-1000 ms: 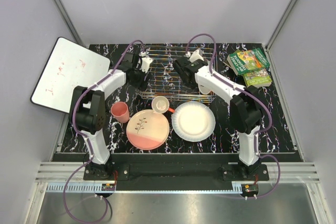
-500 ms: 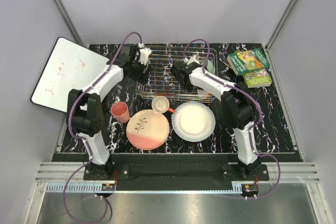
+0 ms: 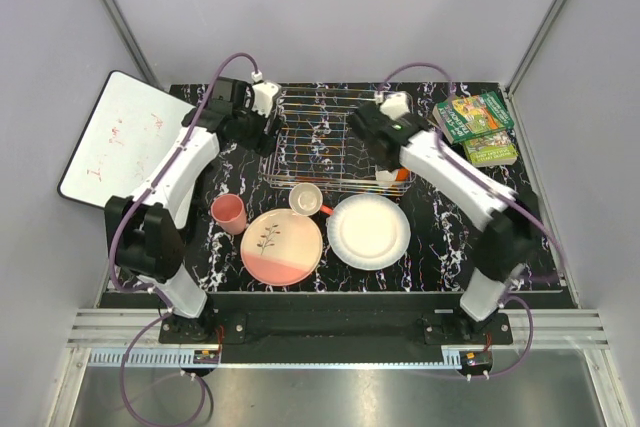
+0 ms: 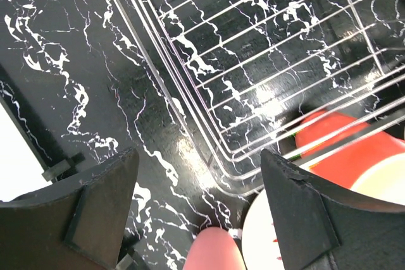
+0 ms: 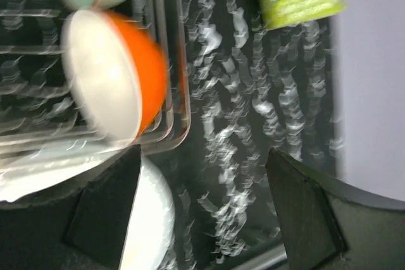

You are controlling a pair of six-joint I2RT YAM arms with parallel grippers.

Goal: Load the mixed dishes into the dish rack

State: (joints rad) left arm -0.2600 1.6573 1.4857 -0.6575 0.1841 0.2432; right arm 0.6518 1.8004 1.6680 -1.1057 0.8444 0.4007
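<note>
Now the round orange-and-white bowl (image 5: 111, 86) is sitting in the four o'clock corner of the silver wire dish rack (image 3: 320, 132). Our right gripper (image 5: 204, 156) and left gripper (image 4: 197, 156) are gaping, empty. We are moving the right arm quickly.

Black counter (image 3: 440, 237) veined white; pink plate (image 3: 282, 247) bears a dark sprig; bowl (image 5: 114, 86) orange outside, white inside.
</note>
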